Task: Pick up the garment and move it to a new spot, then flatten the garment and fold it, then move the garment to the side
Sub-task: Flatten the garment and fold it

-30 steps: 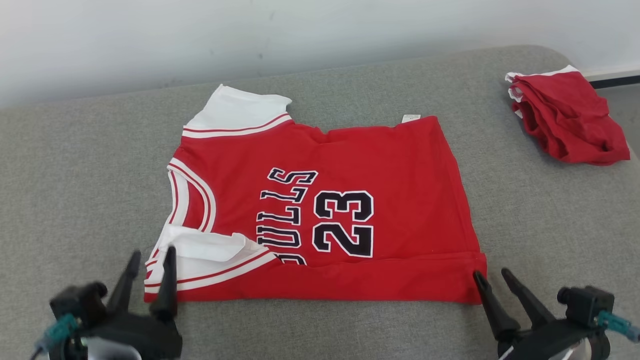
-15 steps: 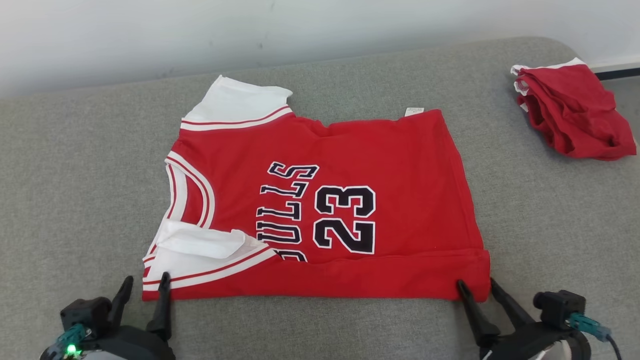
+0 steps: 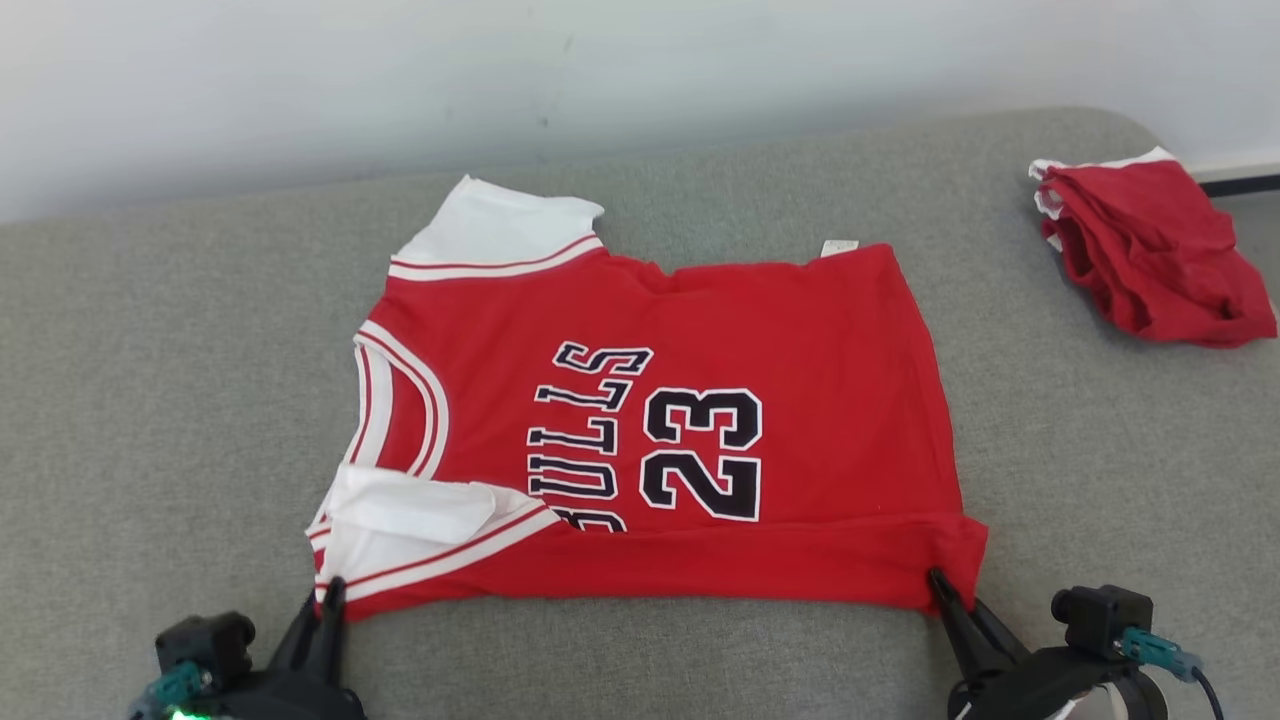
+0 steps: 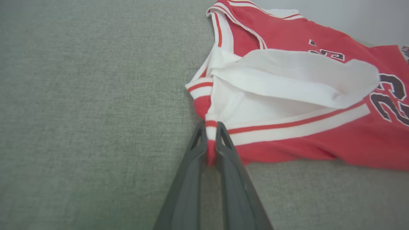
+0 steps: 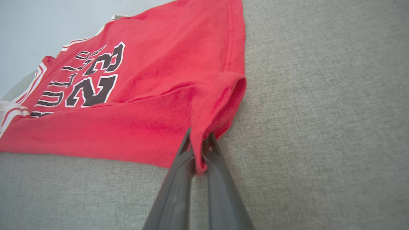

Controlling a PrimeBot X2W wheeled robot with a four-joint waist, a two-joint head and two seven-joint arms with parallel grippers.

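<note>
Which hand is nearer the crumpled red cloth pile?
Right. Right hand grips the red jersey's right corner, below the crumpled red cloth pile; left hand grips the left corner.

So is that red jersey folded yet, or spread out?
Spread out: the jersey lies flat on the grey cushion, lettering showing; just the near edge is flipped over.

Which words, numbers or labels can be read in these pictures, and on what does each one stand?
"BULLS" on the red jersey, turned sideways; first letter partly hidden by folded cloth.
"23" beside it, on the same jersey.
The white tag at the jersey's far edge: too small to read.
</note>
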